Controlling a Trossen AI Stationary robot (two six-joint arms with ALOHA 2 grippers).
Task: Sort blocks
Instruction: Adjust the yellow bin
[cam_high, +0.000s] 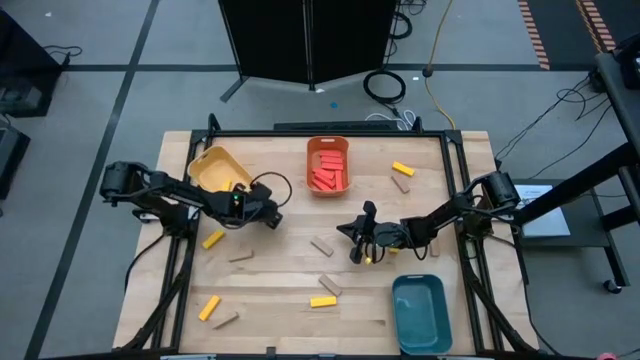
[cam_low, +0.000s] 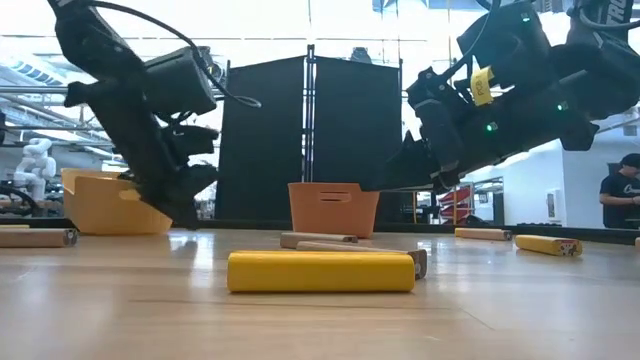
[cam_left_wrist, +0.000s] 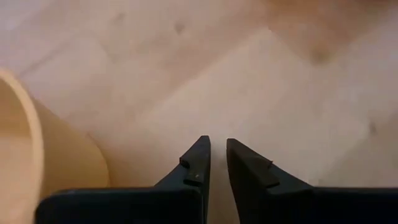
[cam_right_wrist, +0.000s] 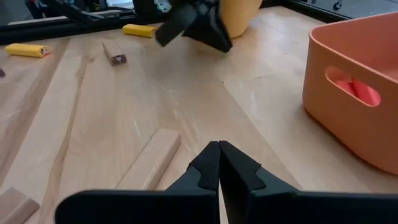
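Blocks (cam_high: 323, 301) lie scattered across the bench (cam_high: 280, 320); red ones fill the orange bin (cam_high: 328, 146). Left tool (cam_high: 270, 216) sits low beside the yellow bin (cam_high: 205, 170), fingers nearly together on nothing. Right tool (cam_high: 354, 236) hangs mid-bench, pressed together, empty. Between picks, I judge: next, spread over a loose block.

closed tool (cam_right_wrist: 218, 163), tan block (cam_right_wrist: 151, 158), orange bin (cam_right_wrist: 354, 99)

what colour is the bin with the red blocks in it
Orange bin; the red blocks inside show best in the high view.
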